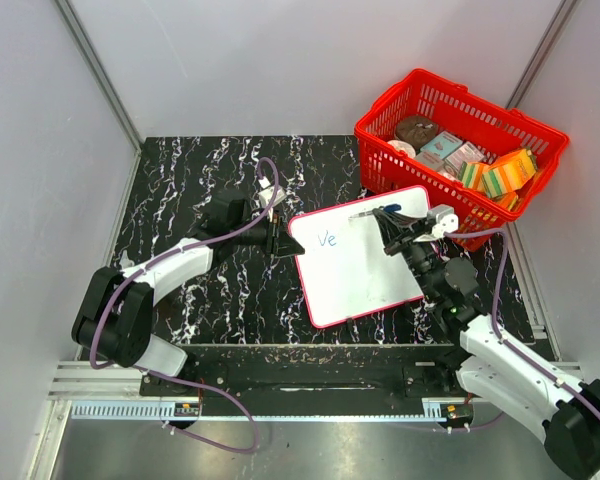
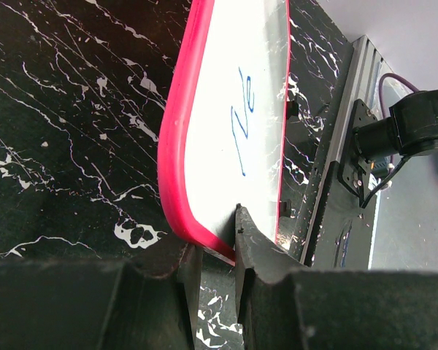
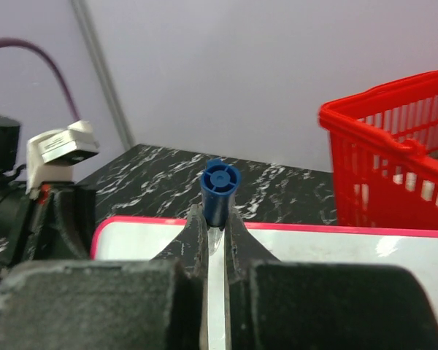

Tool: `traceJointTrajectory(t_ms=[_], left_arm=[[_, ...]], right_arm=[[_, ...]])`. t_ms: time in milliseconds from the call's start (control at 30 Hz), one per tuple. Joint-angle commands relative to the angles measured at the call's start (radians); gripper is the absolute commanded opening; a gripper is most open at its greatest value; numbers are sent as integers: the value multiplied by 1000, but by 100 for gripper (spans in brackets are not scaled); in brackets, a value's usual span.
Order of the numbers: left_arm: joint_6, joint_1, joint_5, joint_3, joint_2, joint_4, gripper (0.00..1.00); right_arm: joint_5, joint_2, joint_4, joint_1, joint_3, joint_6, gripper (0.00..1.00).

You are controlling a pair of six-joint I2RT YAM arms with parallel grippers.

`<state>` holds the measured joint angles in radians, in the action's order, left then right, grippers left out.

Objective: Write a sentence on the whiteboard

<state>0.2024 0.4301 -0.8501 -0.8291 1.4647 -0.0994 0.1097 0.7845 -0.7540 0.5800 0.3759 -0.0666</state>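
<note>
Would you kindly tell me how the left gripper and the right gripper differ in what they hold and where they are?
The left gripper pinches the red rim of the whiteboard at its left edge; the right gripper is shut on a blue marker. The left gripper lies low beside the board, the right gripper over the board's far right part. Both are closed on something.

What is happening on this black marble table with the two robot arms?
The left gripper clamps the left edge of the red-rimmed whiteboard. The right gripper is shut on a blue marker pen near the board's far edge. Only two blue letters are written, so the sentence is barely begun.
</note>
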Motion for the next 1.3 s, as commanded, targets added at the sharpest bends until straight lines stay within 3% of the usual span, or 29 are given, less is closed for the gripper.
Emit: traceJointTrajectory(t_ms=[0,933,1267], left_arm=[[-196,32,137,44,8,98,0],[-221,35,132,25,25,118,0],[-219,36,135,24,23,116,0]], right_arm=[[-185,-17,15,-14,25,-68,0],[-166,64,-105,-14,-52,-56,0],[-151,65,-74,-16,-60,-59,0]])
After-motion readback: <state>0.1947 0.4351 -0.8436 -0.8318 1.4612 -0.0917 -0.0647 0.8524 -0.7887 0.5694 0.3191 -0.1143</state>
